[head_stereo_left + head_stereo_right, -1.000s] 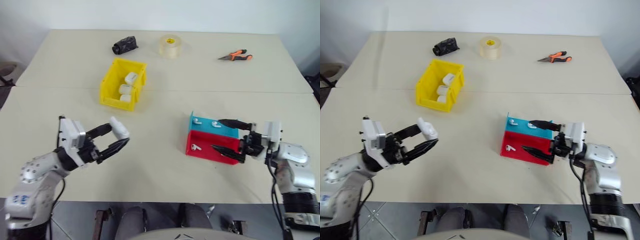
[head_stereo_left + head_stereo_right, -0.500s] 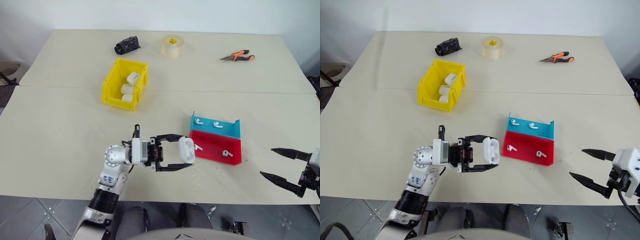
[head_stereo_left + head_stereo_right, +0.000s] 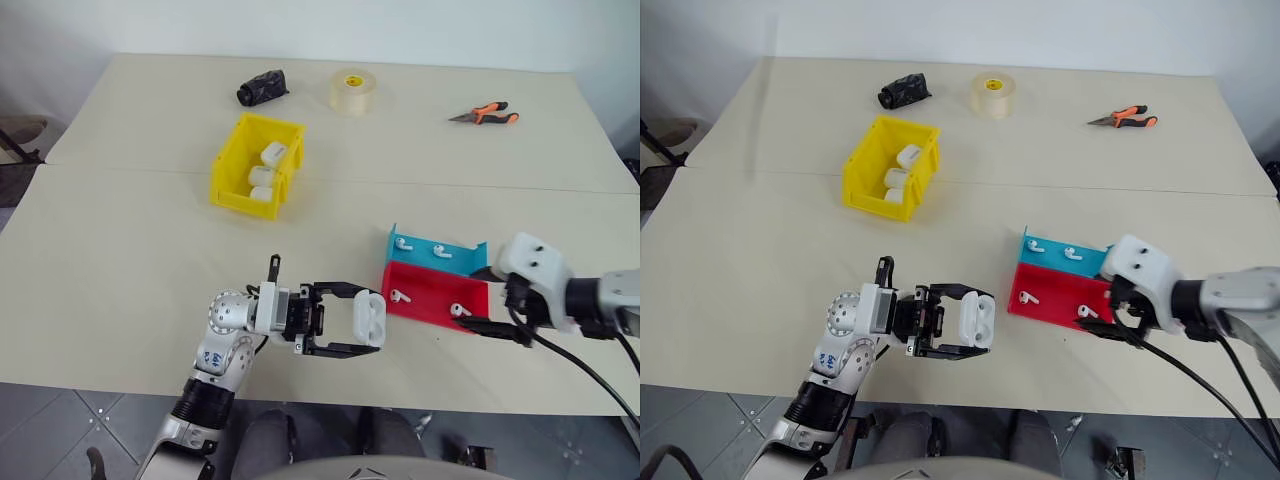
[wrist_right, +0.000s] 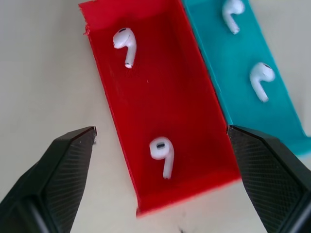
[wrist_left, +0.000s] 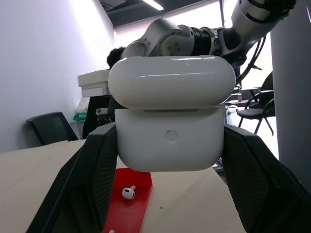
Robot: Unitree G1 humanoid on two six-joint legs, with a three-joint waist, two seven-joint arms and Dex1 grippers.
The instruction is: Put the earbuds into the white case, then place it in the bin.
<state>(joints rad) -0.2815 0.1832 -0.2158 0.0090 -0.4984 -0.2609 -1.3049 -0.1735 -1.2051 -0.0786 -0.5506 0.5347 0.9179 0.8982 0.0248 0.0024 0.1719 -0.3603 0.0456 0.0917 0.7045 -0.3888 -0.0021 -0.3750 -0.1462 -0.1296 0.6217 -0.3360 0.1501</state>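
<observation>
Red tray half holds two earbuds, wrist-view close.

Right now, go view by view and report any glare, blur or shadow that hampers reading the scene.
Left wrist view: the white case carries soft highlights on its lid, the room behind is out of focus, ceiling lights blow out. Right wrist view: the right gripper looms blurred with fingers wide, while the earbuds in the red and teal tray stay crisp. Eye views: even light, faint shadows beside the bin.
</observation>
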